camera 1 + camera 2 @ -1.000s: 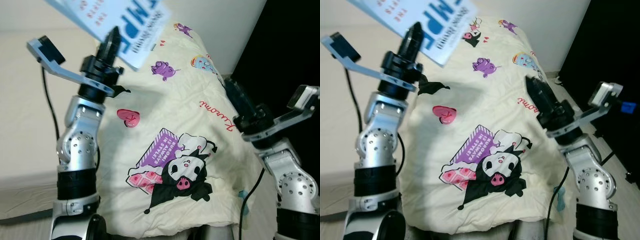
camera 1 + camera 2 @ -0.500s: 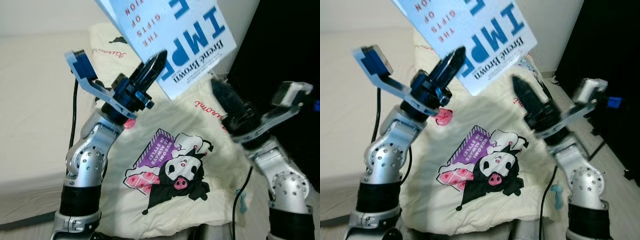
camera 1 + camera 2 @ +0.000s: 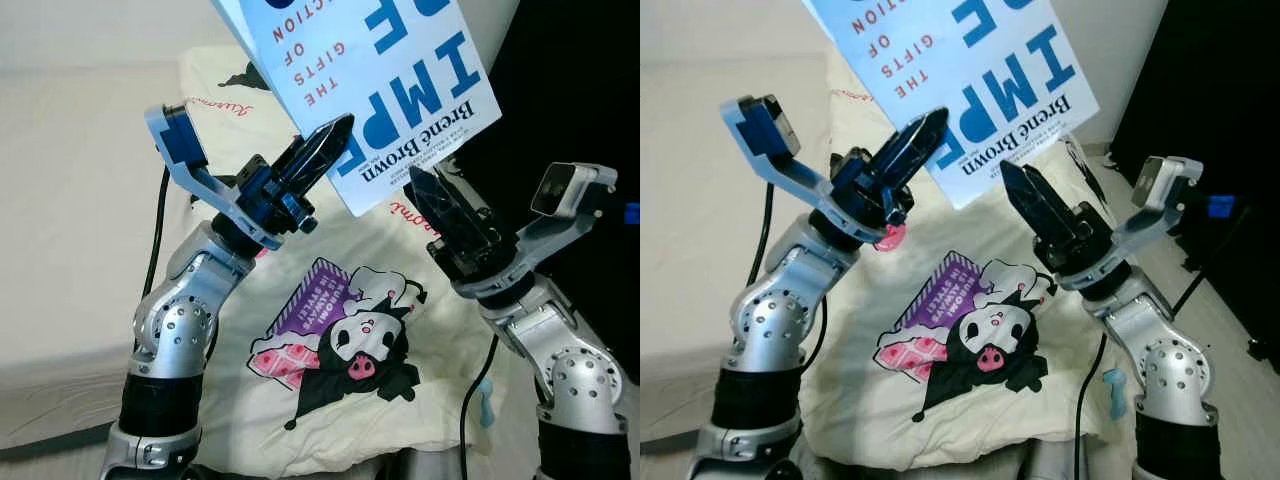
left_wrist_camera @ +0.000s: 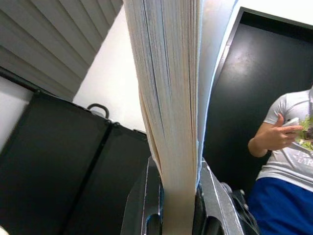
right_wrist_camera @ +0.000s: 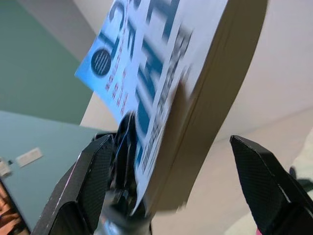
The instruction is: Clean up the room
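A blue and white paperback book, titled "The Gifts of Imperfection", is held up high over the bed. My left gripper is shut on its lower edge, and the page block is pinched between the two black fingers. My right gripper is raised just below the book's lower corner and is open. In the right wrist view its fingertips stand wide apart, with the book in line between them.
A cream blanket with cartoon prints covers the bed below both arms. Bare mattress lies to the left. A black panel is on the right. A person holding a phone stands beyond black cases.
My left arm has swung the book rightward, towards the middle. My right gripper has risen towards the book's lower corner and its fingers now stand apart.
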Controlling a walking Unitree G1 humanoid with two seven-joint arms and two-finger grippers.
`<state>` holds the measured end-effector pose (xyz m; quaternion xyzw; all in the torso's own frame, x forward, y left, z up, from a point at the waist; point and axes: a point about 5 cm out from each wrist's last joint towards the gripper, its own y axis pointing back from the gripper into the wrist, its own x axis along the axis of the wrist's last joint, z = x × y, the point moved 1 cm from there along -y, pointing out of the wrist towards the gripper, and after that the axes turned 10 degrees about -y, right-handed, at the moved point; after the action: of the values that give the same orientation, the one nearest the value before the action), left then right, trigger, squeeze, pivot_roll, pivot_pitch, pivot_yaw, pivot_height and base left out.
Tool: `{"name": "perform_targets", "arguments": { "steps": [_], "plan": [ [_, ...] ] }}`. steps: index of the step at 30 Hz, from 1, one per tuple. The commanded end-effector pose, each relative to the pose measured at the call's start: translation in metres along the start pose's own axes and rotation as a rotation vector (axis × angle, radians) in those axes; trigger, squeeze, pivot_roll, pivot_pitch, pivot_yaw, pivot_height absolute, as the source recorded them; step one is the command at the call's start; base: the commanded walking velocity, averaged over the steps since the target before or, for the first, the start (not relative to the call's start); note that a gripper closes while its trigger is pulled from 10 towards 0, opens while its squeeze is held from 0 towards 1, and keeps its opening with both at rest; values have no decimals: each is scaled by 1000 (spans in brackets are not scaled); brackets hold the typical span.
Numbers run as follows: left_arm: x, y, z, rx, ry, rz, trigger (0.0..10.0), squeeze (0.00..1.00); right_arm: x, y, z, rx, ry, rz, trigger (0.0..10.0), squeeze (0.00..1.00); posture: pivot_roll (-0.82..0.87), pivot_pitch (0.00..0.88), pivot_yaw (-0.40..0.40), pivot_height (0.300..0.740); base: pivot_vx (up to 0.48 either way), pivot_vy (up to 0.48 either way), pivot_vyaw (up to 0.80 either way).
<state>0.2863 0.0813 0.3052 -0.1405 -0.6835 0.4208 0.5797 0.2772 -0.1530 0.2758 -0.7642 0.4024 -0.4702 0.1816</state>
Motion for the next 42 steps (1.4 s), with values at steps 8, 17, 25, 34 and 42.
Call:
{"name": "perform_targets", "arguments": {
  "steps": [8,17,25,34,42],
  "plan": [
    [5,-3,17,-96,8,21,0,0,13,3,0,-6,25,74,0,0,59,148,-6,469,0,0,0],
    [5,-1,16,-88,9,14,0,0,10,2,-7,47,19,61,0,0,59,145,-7,469,0,0,0],
    [-1,3,12,-56,13,-14,0,0,11,2,-7,44,29,67,0,0,59,145,-7,469,0,0,0],
    [-23,30,-45,373,-36,-85,10000,1000,17,9,21,-178,165,63,0,0,58,154,2,469,0,0,0],
    [-15,89,-99,835,-83,-84,10000,1000,19,21,42,-361,229,50,0,0,64,157,0,469,0,0,0]
  ]
}}
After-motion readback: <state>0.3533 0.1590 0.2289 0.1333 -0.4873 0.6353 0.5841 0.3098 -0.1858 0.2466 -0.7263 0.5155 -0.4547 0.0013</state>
